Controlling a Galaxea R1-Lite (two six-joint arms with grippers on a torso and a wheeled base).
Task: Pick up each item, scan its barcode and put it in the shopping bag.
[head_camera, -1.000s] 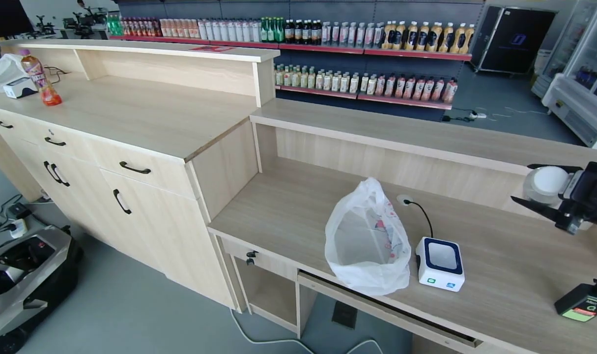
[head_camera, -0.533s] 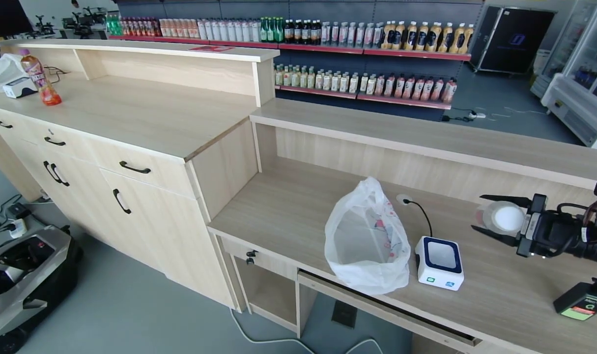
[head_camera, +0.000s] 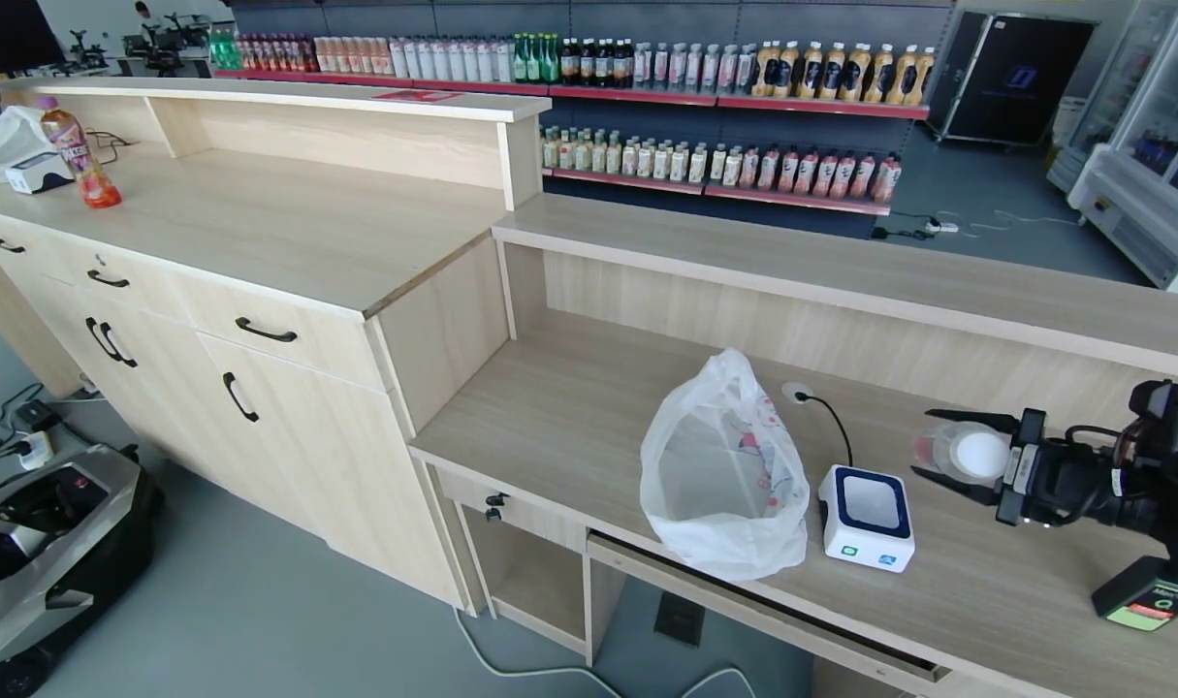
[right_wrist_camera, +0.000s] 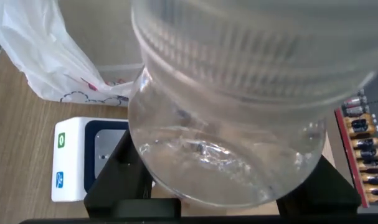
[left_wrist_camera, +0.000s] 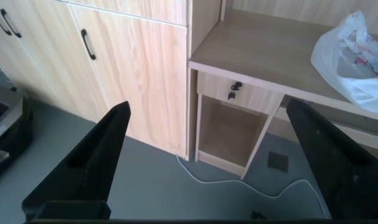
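Bottle [head_camera: 976, 453] gripped in right end effector [head_camera: 923, 444], near scanner [head_camera: 868, 519].

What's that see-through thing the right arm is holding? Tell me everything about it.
A clear, rounded plastic bottle with a ribbed band and a white round part, perhaps its cap. The right tool clamps it between two black fingers, roughly upright, over the wooden counter, right of the white scanner.
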